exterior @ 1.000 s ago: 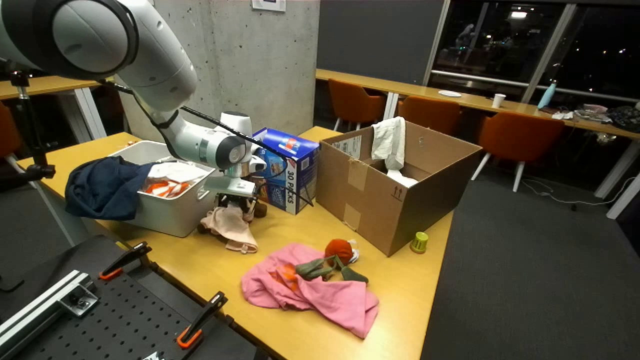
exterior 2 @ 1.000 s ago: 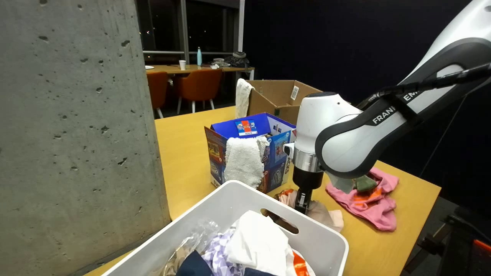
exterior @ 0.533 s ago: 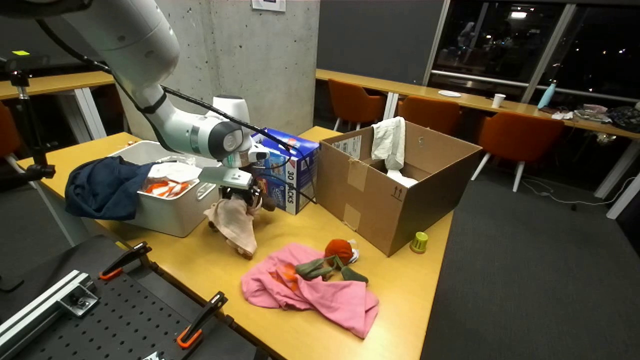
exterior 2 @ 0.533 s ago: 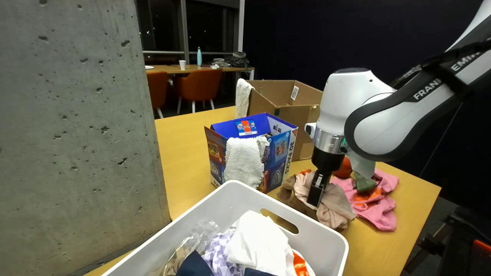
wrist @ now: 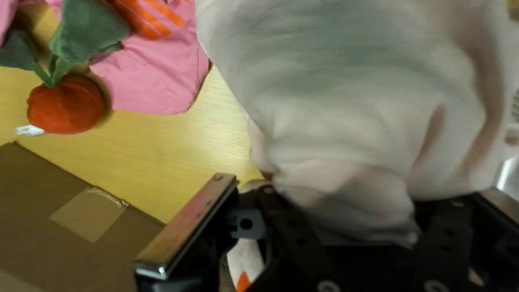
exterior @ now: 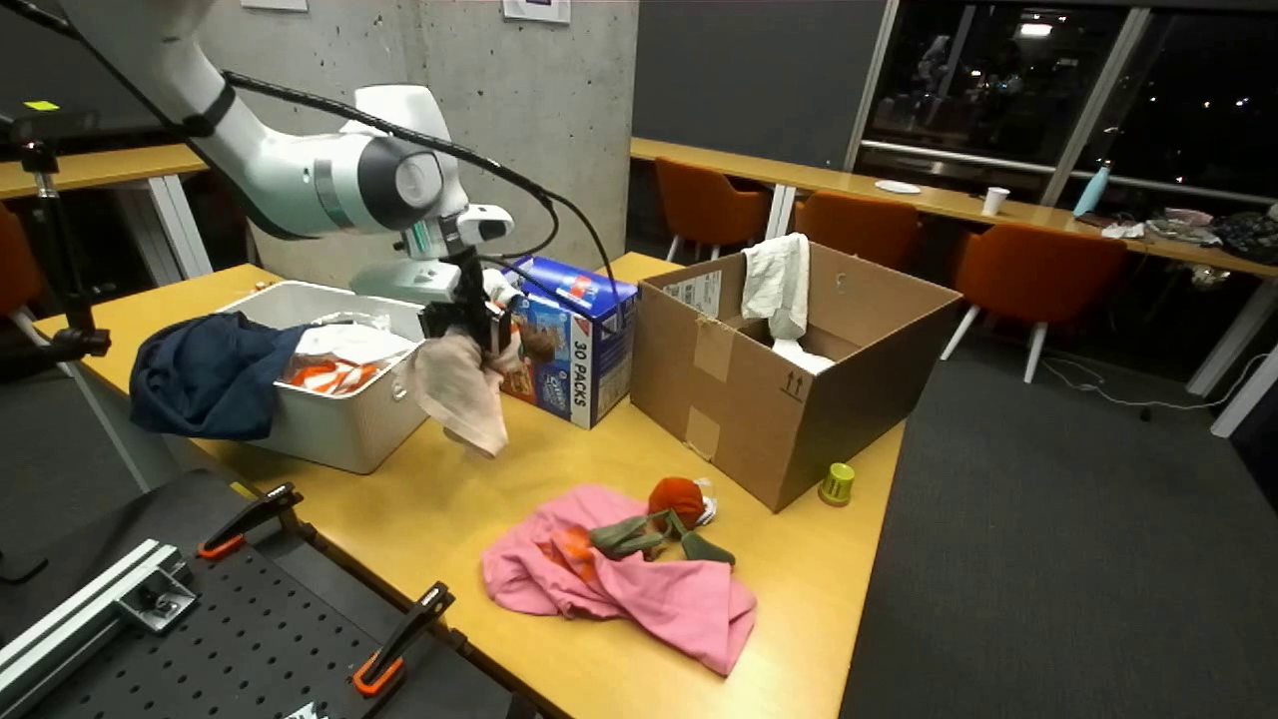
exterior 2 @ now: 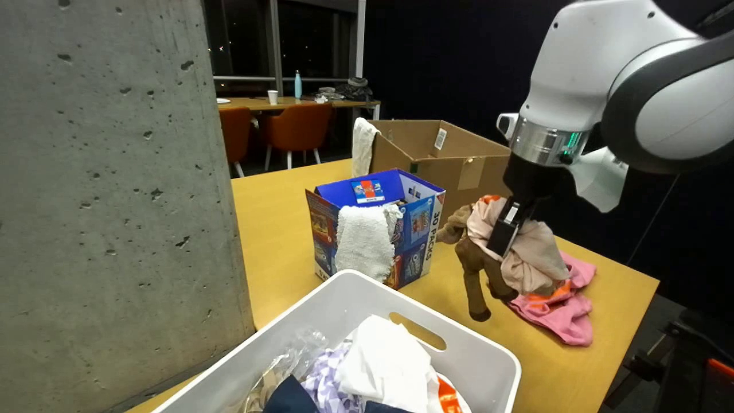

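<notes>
- At the gripper (exterior 2: pixel 500 248): jaws clamped together on a bunched fold of beige cloth (exterior 2: pixel 539 255). Only the gathered part seems pinched, so the remainder drapes freely downward.
- Within the same bundle, against the gripper: brown plush toy (exterior 2: pixel 475 267), legs dangling. The cloth probably retains it by wrapping; whether the jaws also pinch the toy cannot be told.
- Below the gripper: table (exterior: pixel 799 639). The bundle appears clear of this surface, its weight carried by the grip.
- Beside the gripper: blue snack box (exterior: pixel 607 384), upright on its base. White towel (exterior 2: pixel 365 244) hangs over one wall, apparently held by its own fold.
- On another side of the gripper, also near: pale bin (exterior 2: pixel 479 355). Its walls contain assorted fabrics (exterior 2: pixel 384 358); navy cloth (exterior: pixel 210 369) overhangs the rim, likely balanced by the part inside.
- Farther from the gripper: pink cloth (exterior: pixel 689 609), crumpled on the table. Leaves of an orange plush (exterior: pixel 675 499) rest across it.
- Farther out, next to the blue snack box: cardboard box (exterior: pixel 724 399), open upward. Off-white cloth (exterior: pixel 779 280) folds over its rim, where friction presumably holds it. Green cup (exterior: pixel 837 486) stands just beside the box.
</notes>
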### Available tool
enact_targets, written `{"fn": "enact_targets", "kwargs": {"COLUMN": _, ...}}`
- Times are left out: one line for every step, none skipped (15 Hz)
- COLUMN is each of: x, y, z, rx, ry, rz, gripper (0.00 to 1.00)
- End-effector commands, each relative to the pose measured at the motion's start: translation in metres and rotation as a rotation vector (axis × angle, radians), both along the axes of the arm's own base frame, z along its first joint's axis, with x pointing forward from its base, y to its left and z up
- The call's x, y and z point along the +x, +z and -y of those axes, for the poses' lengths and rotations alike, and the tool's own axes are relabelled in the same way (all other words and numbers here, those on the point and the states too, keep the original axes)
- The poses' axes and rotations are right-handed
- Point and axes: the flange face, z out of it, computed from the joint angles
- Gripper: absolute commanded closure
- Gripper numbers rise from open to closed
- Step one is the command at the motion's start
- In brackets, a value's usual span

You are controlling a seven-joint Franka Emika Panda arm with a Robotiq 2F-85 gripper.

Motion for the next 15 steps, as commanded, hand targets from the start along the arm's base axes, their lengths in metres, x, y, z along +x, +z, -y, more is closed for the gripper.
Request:
{"fn": "enact_targets", "kwargs": {"x": -0.019, "y": 0.061, "z": -0.037, "rx": -0.085, "ry": 0.001, "rz": 0.046, "gripper": 0.98}}
{"fn": "enact_targets", "kwargs": {"x": -0.019, "y": 0.073, "z": -0.053, "rx": -0.107, "ry": 0.011, "rz": 0.051, "gripper": 0.98}}
{"fn": "enact_targets", "kwargs": {"x": -0.021, "y": 0.081, "z": -0.072, "rx": -0.124, "ry": 0.030, "rz": 0.050, "gripper": 0.98}}
{"fn": "enact_targets", "kwargs": {"x": -0.021, "y": 0.087, "z": -0.089, "rx": -0.138, "ry": 0.052, "rz": 0.046, "gripper": 0.98}}
{"fn": "enact_targets", "kwargs": {"x": -0.019, "y": 0.088, "z": -0.109, "rx": -0.149, "ry": 0.076, "rz": 0.037, "gripper": 0.98}}
{"fn": "enact_targets", "kwargs": {"x": -0.017, "y": 0.086, "z": -0.127, "rx": -0.155, "ry": 0.102, "rz": 0.024, "gripper": 0.98}}
{"fn": "enact_targets", "kwargs": {"x": -0.015, "y": 0.084, "z": -0.143, "rx": -0.158, "ry": 0.128, "rz": 0.008, "gripper": 0.98}}
{"fn": "enact_targets", "kwargs": {"x": -0.010, "y": 0.075, "z": -0.159, "rx": -0.158, "ry": 0.155, "rz": -0.012, "gripper": 0.98}}
{"fn": "enact_targets", "kwargs": {"x": -0.006, "y": 0.068, "z": -0.171, "rx": -0.160, "ry": 0.177, "rz": -0.029, "gripper": 0.98}}
{"fn": "enact_targets", "kwargs": {"x": 0.000, "y": 0.055, "z": -0.182, "rx": -0.162, "ry": 0.195, "rz": -0.049, "gripper": 0.98}}
{"fn": "enact_targets", "kwargs": {"x": 0.007, "y": 0.045, "z": -0.190, "rx": -0.163, "ry": 0.212, "rz": -0.066, "gripper": 0.98}}
{"fn": "enact_targets", "kwargs": {"x": 0.013, "y": 0.035, "z": -0.197, "rx": -0.169, "ry": 0.230, "rz": -0.078, "gripper": 0.98}}
{"fn": "enact_targets", "kwargs": {"x": 0.018, "y": 0.024, "z": -0.206, "rx": -0.171, "ry": 0.253, "rz": -0.090, "gripper": 0.98}}
{"fn": "enact_targets", "kwargs": {"x": 0.024, "y": 0.013, "z": -0.216, "rx": -0.174, "ry": 0.278, "rz": -0.099, "gripper": 0.98}}
{"fn": "enact_targets", "kwargs": {"x": 0.029, "y": 0.005, "z": -0.224, "rx": -0.177, "ry": 0.297, "rz": -0.109, "gripper": 0.98}}
